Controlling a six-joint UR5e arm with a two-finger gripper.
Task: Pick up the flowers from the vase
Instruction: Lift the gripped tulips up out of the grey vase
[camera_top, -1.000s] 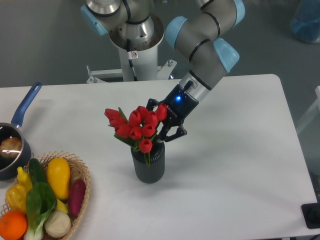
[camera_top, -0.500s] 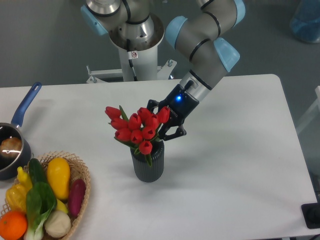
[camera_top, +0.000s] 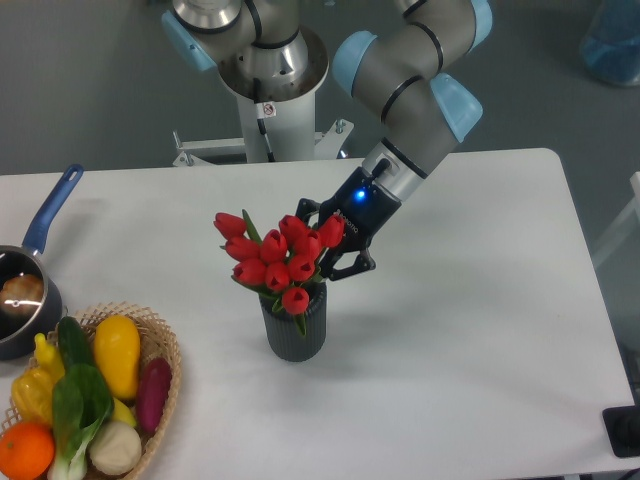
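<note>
Fingers: two black fingers (camera_top: 345, 268) of the gripper (camera_top: 322, 243) are sitting spread around the right side of the flowers, one showing above the blooms and one below; whether they are actually pressing the stems, I cannot tell, since the red heads are hiding the contact.
Saucepan: dark saucepan (camera_top: 20, 300) with a blue handle is sitting at the far left edge of the table, something pale brown lying inside it.
Basket: wicker basket (camera_top: 165, 350) is resting at the lower left, holding an orange, a yellow pepper, a yellow squash, leafy greens, a white bulb and a purple vegetable.
Flowers: bunch of red tulips (camera_top: 275, 258) is standing with stems down in the vase, heads leaning left and green leaves (camera_top: 300, 325) hanging over the front rim.
Vase: dark ribbed vase (camera_top: 294, 330) is standing upright near the middle of the table, right of the basket and apart from it.
Arm: grey arm with light blue joints (camera_top: 415, 90) is reaching down from the upper right toward the flowers, a blue light glowing on the wrist (camera_top: 358, 197).
Table: white table (camera_top: 480, 300) is carrying everything.
</note>
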